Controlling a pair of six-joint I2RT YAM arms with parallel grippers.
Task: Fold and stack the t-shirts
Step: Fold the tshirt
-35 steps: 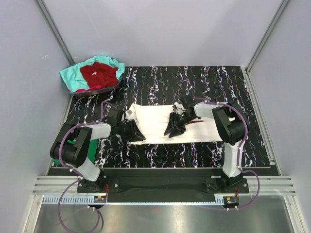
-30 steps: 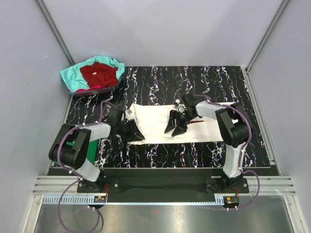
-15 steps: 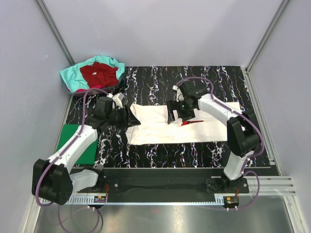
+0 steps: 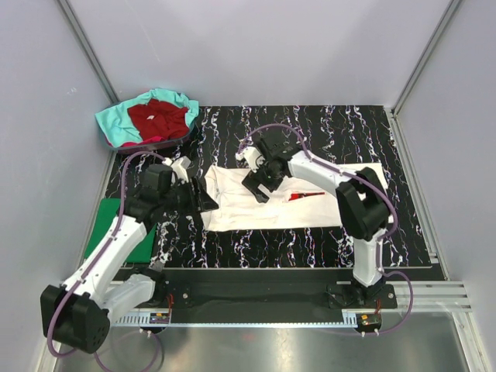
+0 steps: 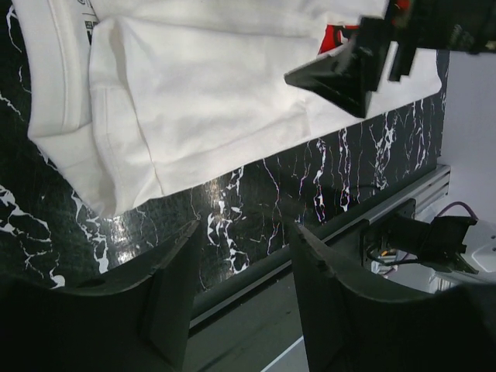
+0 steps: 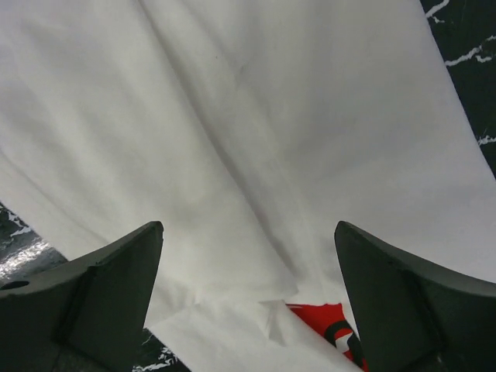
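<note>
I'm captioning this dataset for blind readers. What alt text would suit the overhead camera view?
A white t-shirt folded into a long strip lies on a black marbled table, the open left gripper at its left end and the open right gripper over its left half. A green mat lies at the near left; teal and dark red t-shirts are heaped far left.

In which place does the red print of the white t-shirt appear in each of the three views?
Top external: the red print lies right of centre on the white t-shirt, just right of the right pincer.
Left wrist: at the top edge, right of the middle, partly behind that pincer.
Right wrist: at the bottom edge, right of the middle, showing from under a fold.
Shared landmark: the white t-shirt on the black marbled table.
</note>
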